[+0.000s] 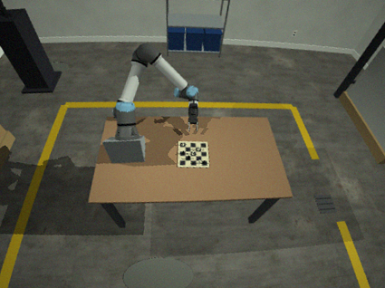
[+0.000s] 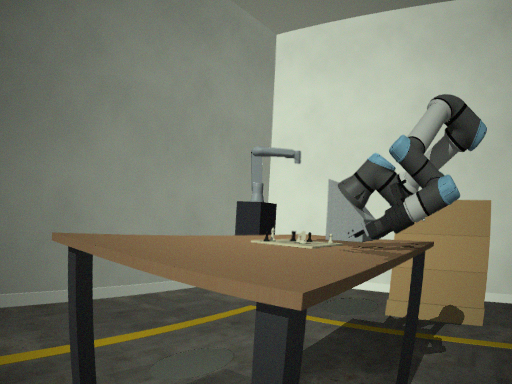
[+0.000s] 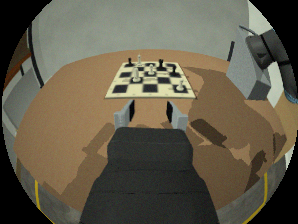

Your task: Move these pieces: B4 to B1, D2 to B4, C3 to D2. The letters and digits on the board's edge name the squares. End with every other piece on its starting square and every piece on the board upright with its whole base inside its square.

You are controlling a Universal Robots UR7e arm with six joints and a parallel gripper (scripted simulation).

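Observation:
The chessboard (image 1: 179,160) (image 3: 135,91) lies on the table with several small pieces upright on it. In the wrist view, a white piece (image 3: 180,86) stands at the near right corner, a taller white piece (image 3: 135,76) left of the middle and another white piece (image 3: 151,70) near the middle. A black piece (image 3: 173,70) is at the right, a second black piece (image 3: 161,64) behind it. At the far left are a black piece (image 3: 129,62) and a white piece (image 3: 139,60). The edge letters are too small to read. My gripper (image 1: 193,129) (image 2: 353,234) (image 3: 150,107) is open and empty, off the board's near edge in the wrist view.
The wooden table (image 1: 246,174) (image 2: 200,260) carries the board and the arm's grey base block (image 1: 126,149) (image 3: 245,70) beside it. A shelf rack (image 1: 195,21) stands by the wall, beyond the table. Arm shadows fall across the table.

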